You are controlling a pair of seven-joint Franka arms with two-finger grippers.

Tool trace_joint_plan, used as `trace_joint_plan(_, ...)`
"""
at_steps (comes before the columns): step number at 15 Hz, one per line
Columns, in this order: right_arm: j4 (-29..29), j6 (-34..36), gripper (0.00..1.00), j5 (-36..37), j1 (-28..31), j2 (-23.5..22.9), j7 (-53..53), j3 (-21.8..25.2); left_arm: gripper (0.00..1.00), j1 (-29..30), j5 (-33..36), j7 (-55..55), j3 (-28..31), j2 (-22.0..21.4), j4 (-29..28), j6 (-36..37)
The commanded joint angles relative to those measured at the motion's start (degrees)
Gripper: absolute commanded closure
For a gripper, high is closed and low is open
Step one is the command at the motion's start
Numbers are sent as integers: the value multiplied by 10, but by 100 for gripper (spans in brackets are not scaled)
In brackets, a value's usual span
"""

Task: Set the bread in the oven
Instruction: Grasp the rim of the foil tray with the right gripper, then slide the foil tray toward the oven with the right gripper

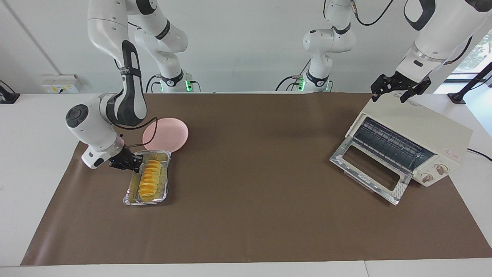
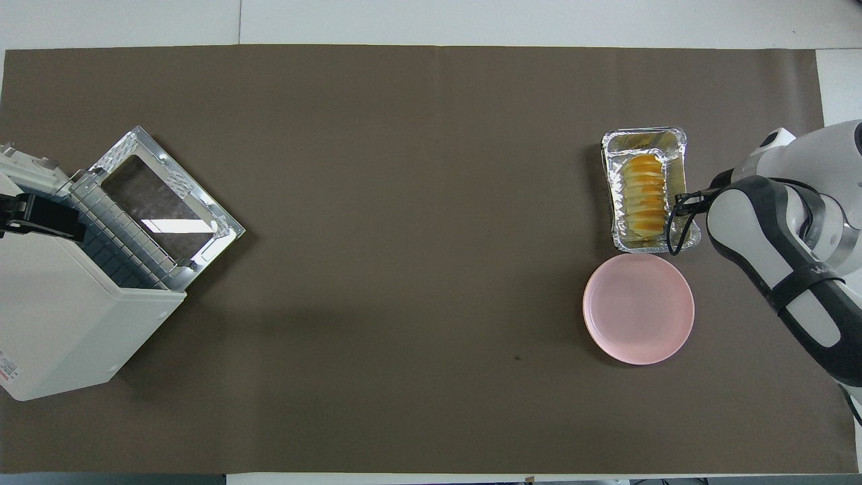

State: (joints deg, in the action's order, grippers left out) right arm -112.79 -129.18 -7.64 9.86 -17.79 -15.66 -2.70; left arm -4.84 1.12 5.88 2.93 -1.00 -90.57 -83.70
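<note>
In foil tray (image 1: 128, 196), bread (image 1: 149, 179) lengthwise

One camera is sitting high across the table (image 1: 246, 231) from me, facing my two arms, so my bases are showing along the top of its view. The other is hanging high above the middle of the table, looking almost straight down. Both are standing well back and taking in the whole brown mat (image 2: 404, 269). They are sharing the oven (image 1: 419, 134), the pink plate (image 2: 638, 309) and the foil tray (image 2: 614, 202), half a turn apart.
</note>
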Motion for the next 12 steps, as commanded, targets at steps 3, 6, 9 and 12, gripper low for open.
trace_joint_plan(3, 68, 58, 100, -5, -26, 11, 14, -9, 0, 3, 2, 6, -1, -12, -17, -11)
trace_joint_plan(6, 116, 76, 100, -7, -87, 10, 89, -10, 0, 3, 2, 6, -1, -12, -17, -11)
trace_joint_plan(9, 141, 73, 100, 3, -175, 4, 147, -7, 0, 3, 2, 6, -1, -12, -17, -11)
trace_joint_plan(12, 186, 72, 100, 4, -243, -32, 250, -8, 0, 3, 2, 7, -1, -12, -17, -11)
